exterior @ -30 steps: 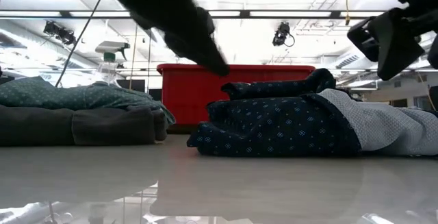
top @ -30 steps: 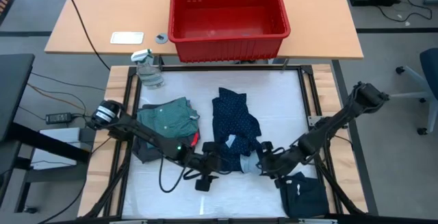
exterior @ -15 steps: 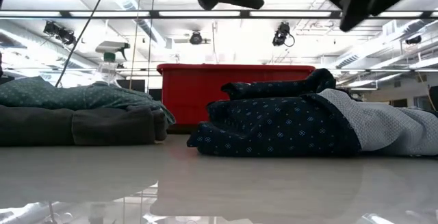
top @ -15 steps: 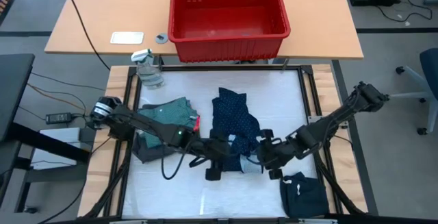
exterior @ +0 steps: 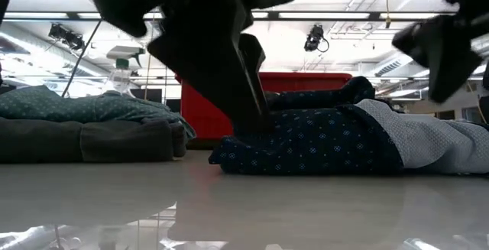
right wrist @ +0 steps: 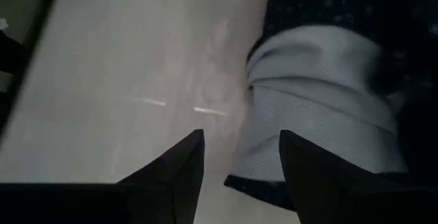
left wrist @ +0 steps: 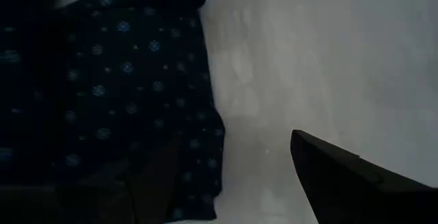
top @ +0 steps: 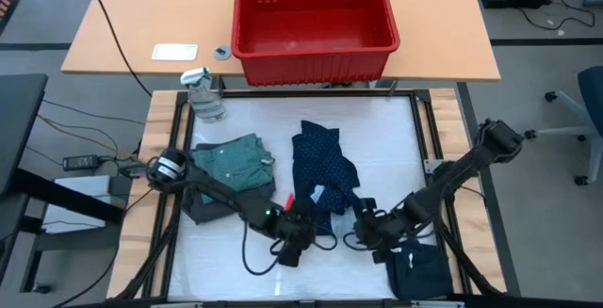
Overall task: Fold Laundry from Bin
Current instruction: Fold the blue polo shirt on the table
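Work table (top: 236, 261): white surface in a dark frame, filling the lower half of the high view.

Wooden desk (top: 132, 25): at 12 o'clock from the table, tan top.

Bin (top: 314, 25): red tub on the desk, at 12 o'clock from the table centre; upright, and nothing shows inside it. In the low view its red wall (exterior: 321, 82) shows behind the garments.

Navy shirt (top: 323, 171): dark blue with small dots, crumpled at the table centre, running down toward 6 o'clock. A pale grey-blue inner fold (right wrist: 321, 107) turns out at its near edge.

Folded stack, at 9 o'clock from the navy shirt and just beside it: green dotted shirt (top: 231, 162) lying on top of a dark grey garment (top: 203, 204).

Dark folded garment (top: 419, 268): at 5 o'clock on the table, well apart from the stack.

Left gripper (top: 294, 244): low over the near edge of the navy shirt, at 6 o'clock from the table centre. Fingers apart, one (left wrist: 356, 183) over bare table, the other over the dotted cloth; nothing clamped.

Right gripper (top: 363, 237): just beside the pale fold, at 3 o'clock from the left gripper. Fingers (right wrist: 178, 169) spread, straddling the fold's edge, nothing between them.

Spray bottle (top: 205, 96): clear, at the table's 11 o'clock corner.

White card (top: 175, 52): flat on the desk, at 9 o'clock from the bin.

Small red item (top: 286, 200): between the stack and the navy shirt; cannot tell what it is.
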`<state>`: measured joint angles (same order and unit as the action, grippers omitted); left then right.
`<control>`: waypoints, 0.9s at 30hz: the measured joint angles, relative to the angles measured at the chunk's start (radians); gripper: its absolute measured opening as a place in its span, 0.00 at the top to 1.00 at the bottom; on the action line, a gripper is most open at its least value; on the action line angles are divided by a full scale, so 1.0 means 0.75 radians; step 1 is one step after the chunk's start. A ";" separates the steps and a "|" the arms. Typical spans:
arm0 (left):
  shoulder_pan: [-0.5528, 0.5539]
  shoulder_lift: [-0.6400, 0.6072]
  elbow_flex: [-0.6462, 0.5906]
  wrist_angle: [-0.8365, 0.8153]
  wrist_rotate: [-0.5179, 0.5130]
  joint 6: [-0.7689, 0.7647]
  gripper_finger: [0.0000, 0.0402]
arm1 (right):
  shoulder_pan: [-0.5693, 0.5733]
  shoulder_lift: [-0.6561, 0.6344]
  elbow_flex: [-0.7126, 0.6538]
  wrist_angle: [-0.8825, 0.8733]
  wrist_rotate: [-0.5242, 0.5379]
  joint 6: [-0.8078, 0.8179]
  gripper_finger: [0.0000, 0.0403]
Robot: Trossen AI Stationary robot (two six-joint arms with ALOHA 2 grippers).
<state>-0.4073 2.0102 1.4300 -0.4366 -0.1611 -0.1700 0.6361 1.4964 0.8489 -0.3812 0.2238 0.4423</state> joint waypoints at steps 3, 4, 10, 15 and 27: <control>0.003 0.023 0.001 0.010 -0.058 -0.013 0.29 | -0.008 0.080 -0.038 0.047 0.029 0.000 0.51; 0.010 0.031 0.002 0.015 -0.081 -0.029 0.29 | -0.016 0.111 -0.050 0.060 0.037 0.000 0.51; 0.065 0.119 0.003 0.033 -0.061 -0.121 0.40 | -0.084 0.270 -0.047 0.118 0.091 0.168 0.54; 0.071 0.159 0.011 0.049 0.031 -0.201 0.74 | -0.099 0.276 -0.046 0.150 0.011 0.265 0.80; 0.050 -0.160 0.237 -0.185 0.350 -0.223 0.97 | -0.140 -0.203 0.070 0.156 -0.659 0.261 0.98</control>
<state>-0.3695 1.8905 1.6079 -0.5757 0.1016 -0.3373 0.5311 1.3445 0.9016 -0.2646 -0.2707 0.6380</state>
